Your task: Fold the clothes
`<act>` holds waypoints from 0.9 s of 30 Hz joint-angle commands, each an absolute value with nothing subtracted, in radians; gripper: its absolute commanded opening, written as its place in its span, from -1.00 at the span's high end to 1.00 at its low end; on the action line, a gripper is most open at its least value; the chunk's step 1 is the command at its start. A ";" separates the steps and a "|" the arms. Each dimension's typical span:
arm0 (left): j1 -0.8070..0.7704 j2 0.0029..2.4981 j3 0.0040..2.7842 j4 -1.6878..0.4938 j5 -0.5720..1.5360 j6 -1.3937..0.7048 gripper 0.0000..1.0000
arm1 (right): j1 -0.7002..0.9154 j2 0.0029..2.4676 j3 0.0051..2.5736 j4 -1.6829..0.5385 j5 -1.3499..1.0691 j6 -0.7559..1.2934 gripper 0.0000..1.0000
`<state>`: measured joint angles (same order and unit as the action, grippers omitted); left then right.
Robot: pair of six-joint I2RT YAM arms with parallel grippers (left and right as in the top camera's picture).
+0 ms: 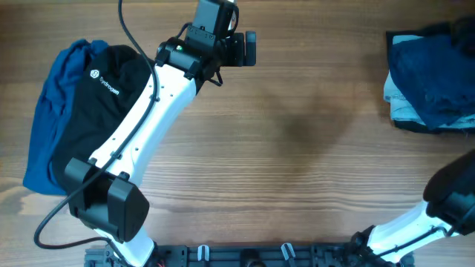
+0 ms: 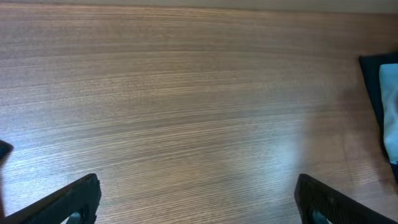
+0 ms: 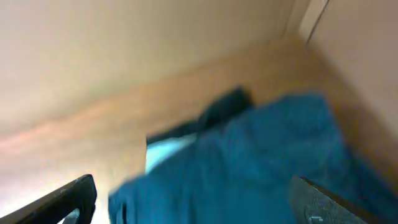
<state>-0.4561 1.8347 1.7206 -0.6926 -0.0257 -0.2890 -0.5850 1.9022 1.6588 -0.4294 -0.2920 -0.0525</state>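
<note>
The clothes lie in two heaps. At the left edge a black top [image 1: 111, 93] with a small white logo rests on a royal-blue garment [image 1: 50, 126]. At the far right, dark navy shorts [image 1: 430, 74] are piled up. My left gripper [image 1: 251, 48] hovers open at the back centre, over bare wood between both heaps. Its fingers [image 2: 74, 200] frame only tabletop in the left wrist view. My right gripper [image 3: 193, 205] is open above the blurred navy shorts [image 3: 267, 155], with nothing gripped. In the overhead view both arms show, the right one at the lower right.
A pale blue piece [image 1: 393, 100] pokes out from under the navy pile, and it also shows as a pale blue piece [image 2: 389, 118] at the edge of the left wrist view. The left arm's white links [image 1: 148, 119] cross over the black top. The wooden table [image 1: 297, 170] spans the view.
</note>
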 commanded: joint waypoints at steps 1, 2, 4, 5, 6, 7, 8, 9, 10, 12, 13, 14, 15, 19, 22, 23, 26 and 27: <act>-0.447 1.846 1.721 -0.688 -0.027 -0.269 -1.00 | -0.582 1.943 1.565 -0.399 -0.208 -0.042 -1.00; -0.447 1.846 1.721 -0.685 -0.027 -0.269 -1.00 | -0.582 1.950 1.531 -0.361 -0.205 -0.040 -1.00; -0.447 1.846 1.721 -0.680 -0.027 -0.269 -0.99 | -0.582 1.961 1.470 -0.281 -0.181 -0.022 -0.99; -0.447 1.846 1.721 -0.676 -0.027 -0.269 -1.00 | -0.582 1.971 1.424 -0.217 -0.147 -0.004 -0.99; -0.447 1.846 1.721 -0.673 -0.027 -0.269 -1.00 | -0.582 1.976 1.398 -0.180 -0.134 0.006 -1.00; -0.447 1.846 1.721 -0.669 -0.028 -0.269 -1.00 | -0.582 1.993 1.359 -0.120 -0.125 0.007 -0.99; -0.447 1.846 1.721 -0.665 -0.028 -0.269 -1.00 | -0.582 2.016 1.314 -0.052 -0.122 0.007 -0.99; -0.447 1.846 1.721 -0.662 -0.028 -0.269 -0.99 | -0.582 2.027 1.298 -0.027 -0.122 0.006 -1.00; -0.447 1.846 1.721 -0.660 -0.028 -0.269 -1.00 | -0.582 2.044 1.274 0.007 -0.117 0.007 -0.99; -0.447 1.846 1.721 -0.654 -0.028 -0.269 -1.00 | -0.582 2.067 1.245 0.044 -0.102 0.007 -1.00; -0.447 1.846 1.721 -0.653 -0.028 -0.269 -1.00 | -0.582 2.074 1.239 0.047 -0.092 0.007 -1.00; -0.447 1.846 1.721 -0.649 -0.028 -0.269 -1.00 | -0.582 2.078 1.237 0.048 -0.083 0.008 -1.00; -0.447 1.846 1.721 -0.646 -0.028 -0.269 -0.99 | -0.582 2.078 1.238 0.054 -0.072 0.007 -0.99; -0.447 1.846 1.721 -0.627 -0.028 -0.269 -1.00 | -0.582 2.022 1.240 0.095 -0.066 0.006 -0.99; -0.447 1.846 1.721 -0.608 -0.028 -0.268 -1.00 | -0.582 1.930 1.258 0.106 -0.067 0.007 -0.99; -0.447 1.844 1.721 -0.604 -0.028 -0.268 -0.99 | -0.582 1.885 1.270 0.105 -0.067 0.007 -0.99; -0.445 1.836 1.722 -0.592 -0.028 -0.241 -1.00 | -0.582 1.757 1.289 0.106 -0.079 0.006 -1.00; -0.445 1.827 1.723 -0.588 -0.031 -0.238 -0.99 | -0.582 1.713 1.291 0.107 -0.095 0.007 -1.00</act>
<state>-0.4557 1.8347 1.7206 -0.6025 -0.0257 -0.2852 -0.5789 1.8988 1.2564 0.0929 -0.0990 -0.0032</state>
